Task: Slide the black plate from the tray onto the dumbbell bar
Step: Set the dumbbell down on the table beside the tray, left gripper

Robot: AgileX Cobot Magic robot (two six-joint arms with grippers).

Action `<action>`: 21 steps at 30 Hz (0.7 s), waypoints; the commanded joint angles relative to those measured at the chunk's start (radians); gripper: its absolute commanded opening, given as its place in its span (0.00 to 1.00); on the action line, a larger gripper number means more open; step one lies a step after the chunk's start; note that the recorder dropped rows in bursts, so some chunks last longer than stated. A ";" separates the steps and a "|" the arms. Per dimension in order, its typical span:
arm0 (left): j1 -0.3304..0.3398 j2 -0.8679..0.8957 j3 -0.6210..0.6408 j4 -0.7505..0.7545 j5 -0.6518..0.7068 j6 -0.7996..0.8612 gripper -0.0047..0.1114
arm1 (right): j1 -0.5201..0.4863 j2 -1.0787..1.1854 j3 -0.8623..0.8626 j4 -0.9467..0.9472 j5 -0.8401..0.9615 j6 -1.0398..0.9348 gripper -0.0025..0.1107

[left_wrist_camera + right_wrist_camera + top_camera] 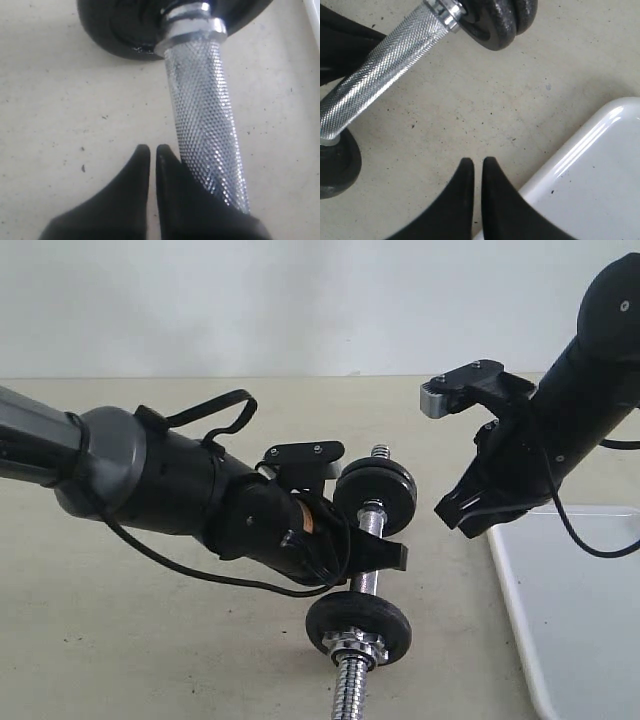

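1. Exterior view: a slim chrome steel dumbbell bar (pixel 366 540) lies on the pale beige bench (pixel 150 640). It runs from the near edge away towards the wall, with a coarse threaded end showing at each tip.
2. The black plate (pixel 375 498), a small round matte-black iron disc, sits on the far end of the dumbbell bar and is 1 of 2 dark discs stacked face to face there. A like near disc (pixel 358 625) sits on the near end, with a silver star-shaped nut (pixel 352 645) against it.
3. The left claw (pixel 385 555) extends from the left and crosses the bar's middle between the discs. How its fingers stand cannot be told in this view.
4. The right claw (pixel 455 512) hangs above the bench, between the far end of the bar and the flat glossy white rectangular tray (pixel 560 640) at the right, and is apart from both.
5. Left wrist view: the left claw (pixel 151 150) has its fingers pressed almost together, with only a thin slit between them and nothing in it. The knurled middle of the dumbbell bar (pixel 205 125) lies along the outer side of 1 finger and leads to a black disc (pixel 125 25). Which end this is cannot be told.
6. Right wrist view: the right claw (pixel 475 162) is likewise pressed nearly together and pinches nothing. Its tips are over the bench (pixel 495 110), just beside the tray's (pixel 580 150) rounded corner.
7. Past a chrome collar, 1 end of the dumbbell bar (pixel 385 65) carries 2 stacked discs (pixel 495 25) face to face. Which of them is the black plate cannot be told.
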 commanded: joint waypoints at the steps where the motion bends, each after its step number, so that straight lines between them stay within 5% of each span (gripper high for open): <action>1: -0.005 0.001 -0.004 -0.032 -0.005 -0.006 0.08 | -0.006 -0.005 -0.002 -0.003 0.002 -0.009 0.02; 21: -0.042 0.001 -0.073 0.020 0.057 0.028 0.08 | -0.006 -0.005 -0.002 -0.045 0.018 0.024 0.02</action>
